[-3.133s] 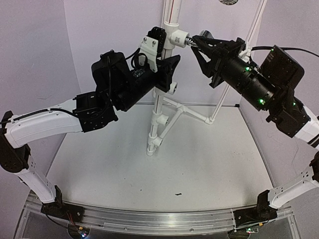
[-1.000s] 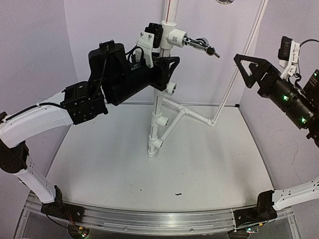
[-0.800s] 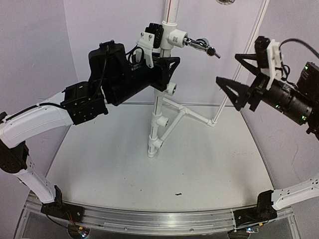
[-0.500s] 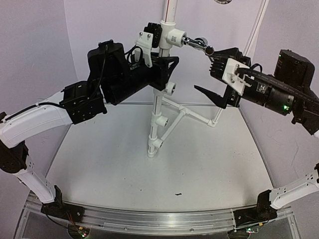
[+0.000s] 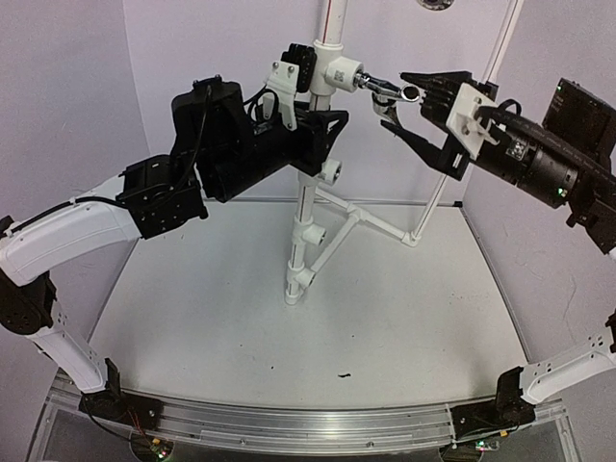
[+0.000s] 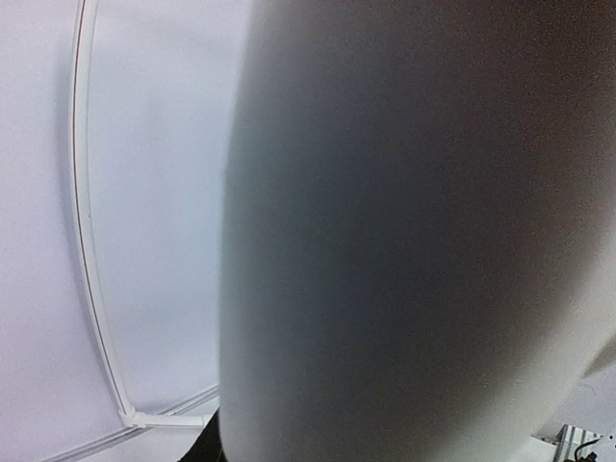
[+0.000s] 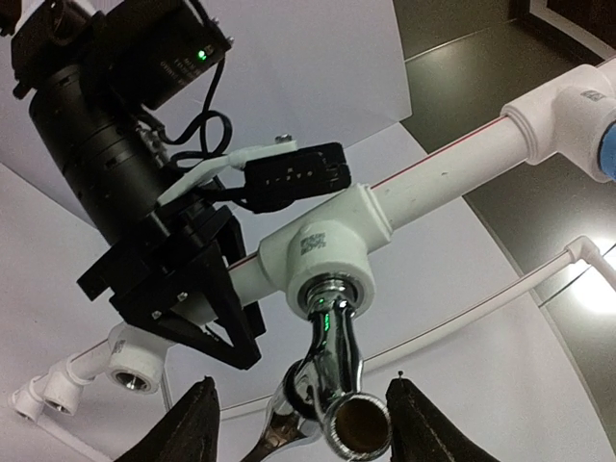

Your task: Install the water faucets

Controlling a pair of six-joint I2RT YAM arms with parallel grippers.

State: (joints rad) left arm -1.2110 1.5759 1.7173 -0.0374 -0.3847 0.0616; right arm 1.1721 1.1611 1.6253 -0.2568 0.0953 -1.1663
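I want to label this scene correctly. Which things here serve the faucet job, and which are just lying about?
Job: faucet, top fitting, pipe, left gripper, right gripper.
Lying about: thin rod, slanted brace, dark speck.

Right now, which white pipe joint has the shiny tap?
The highest joint in the overhead view: the shiny tap sticks out of it. Lower joints show empty holes.

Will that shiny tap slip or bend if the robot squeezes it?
Probably slippery: the faucet is polished chrome and rounded. Looks like solid metal, so likely stiff and heavy for its size. Seated in the white tee, it should turn rather than flop.
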